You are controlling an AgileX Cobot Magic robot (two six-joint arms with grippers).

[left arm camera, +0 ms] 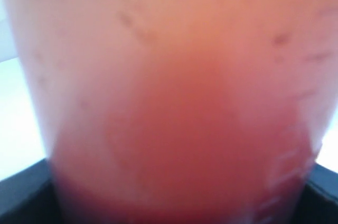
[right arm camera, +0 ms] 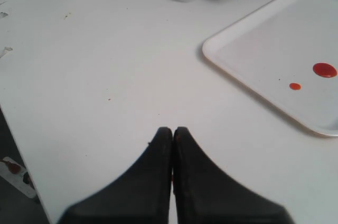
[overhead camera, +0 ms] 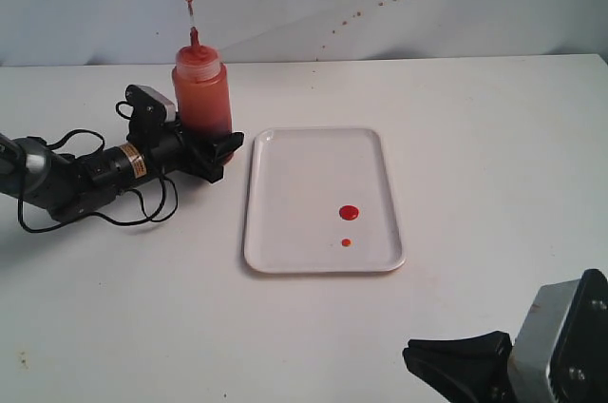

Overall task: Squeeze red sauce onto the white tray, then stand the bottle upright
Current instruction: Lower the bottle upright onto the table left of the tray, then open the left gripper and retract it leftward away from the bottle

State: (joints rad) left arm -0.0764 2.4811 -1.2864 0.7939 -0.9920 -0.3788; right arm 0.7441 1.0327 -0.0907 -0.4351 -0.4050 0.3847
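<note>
Translucent bottle (overhead camera: pixel 201 89) stands upright beside the white tray (overhead camera: pixel 313 175), lower part between fingers of the left gripper (overhead camera: pixel 215 148) (right gripper (right arm camera: pixel 172 133): fingers pressed together, apart from the tray).

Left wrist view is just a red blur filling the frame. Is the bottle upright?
Observer: Yes. The bottle stands upright with its base on the table, beside the white tray and not on it.
Operator: Any sauce on the tray?
Observer: Two drops of red sauce, one large and one smaller, lie toward the tray's lower end in the exterior view.
Operator: Is the left tool clear of the bottle?
Observer: No. The left tool has its fingers on either side of the bottle's lower part. I can't tell whether they are pressing it.
</note>
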